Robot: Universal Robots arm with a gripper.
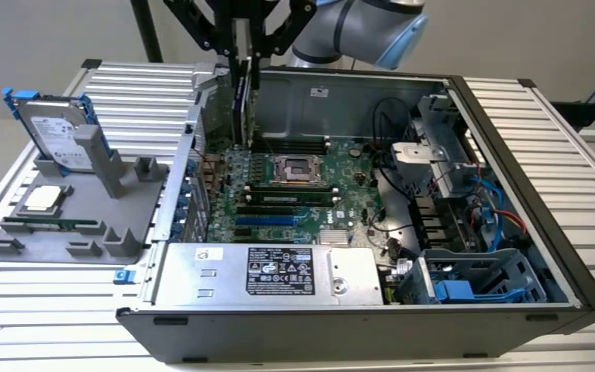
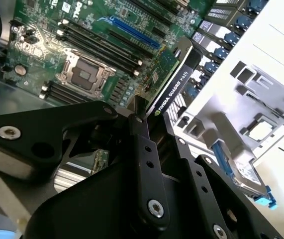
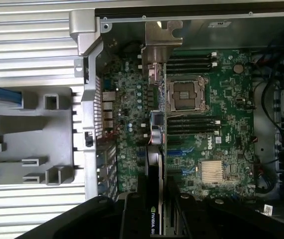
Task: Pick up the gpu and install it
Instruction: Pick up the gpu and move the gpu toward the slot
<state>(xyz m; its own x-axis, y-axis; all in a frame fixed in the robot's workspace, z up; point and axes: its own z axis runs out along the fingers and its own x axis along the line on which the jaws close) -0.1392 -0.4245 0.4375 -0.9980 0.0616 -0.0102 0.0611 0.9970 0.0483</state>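
At the exterior view's left, a grey holder block (image 1: 80, 236) is sitting on a ribbed metal table (image 1: 132, 93). A silver hard drive with blue rails (image 1: 55, 128) is standing upright in the block. A square processor chip (image 1: 44, 198) is lying flat in front of it, and a long thin green memory stick (image 1: 55, 225) is lying in a slot nearer the camera.

Just beside the block, an open black computer case (image 1: 380, 329) is lying on its side and showing a green motherboard (image 1: 308, 205) with a square processor socket (image 1: 295, 169) near the middle. A silver power supply (image 1: 266, 271) is sitting in the case's near corner.

Over the left part of the case, the black gripper (image 1: 244, 58) is reaching down from the grey robot arm (image 1: 365, 23). Its jaws are clamping the gpu (image 1: 244, 108), which is hanging upright on edge above the motherboard, between the socket and the case's port wall. In the second wrist view, a black finger (image 2: 142, 139) is pressing against the card's green face, and the card's black edge is pointing up toward the camera. Whether the card's lower edge is touching the board cannot be told.

At the exterior view's right, black cables (image 1: 386, 124) are looping past a metal drive cage (image 1: 437, 132), and a blue-grey plastic bay (image 1: 473, 279) is sitting in the near right corner.
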